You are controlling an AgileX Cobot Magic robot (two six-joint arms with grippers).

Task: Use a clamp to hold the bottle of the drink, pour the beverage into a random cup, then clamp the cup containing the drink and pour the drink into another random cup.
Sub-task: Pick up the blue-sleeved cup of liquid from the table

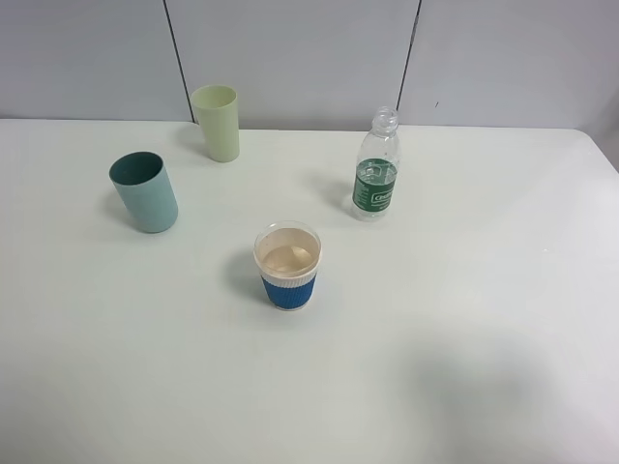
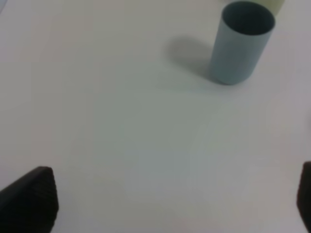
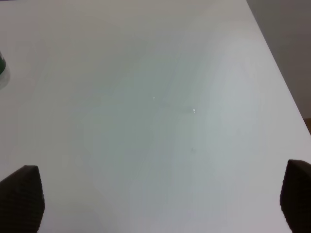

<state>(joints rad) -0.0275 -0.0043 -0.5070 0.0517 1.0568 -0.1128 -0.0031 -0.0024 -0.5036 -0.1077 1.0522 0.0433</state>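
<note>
A clear uncapped bottle (image 1: pixel 375 166) with a green label stands upright at the back right of the white table (image 1: pixel 464 309). A white cup with a blue sleeve (image 1: pixel 287 265) stands at the middle and holds pale liquid. A teal cup (image 1: pixel 144 191) stands at the left, also in the left wrist view (image 2: pixel 241 41). A pale green cup (image 1: pixel 216 122) stands at the back left. Neither gripper shows in the high view. My left gripper (image 2: pixel 170 201) is open over bare table, well short of the teal cup. My right gripper (image 3: pixel 163 201) is open over bare table, with the bottle's base (image 3: pixel 2 68) at the frame's edge.
A grey panelled wall (image 1: pixel 309 58) runs behind the table. The table's right edge (image 3: pixel 279 73) shows in the right wrist view. A few small droplets (image 3: pixel 193 110) lie on the table right of the bottle.
</note>
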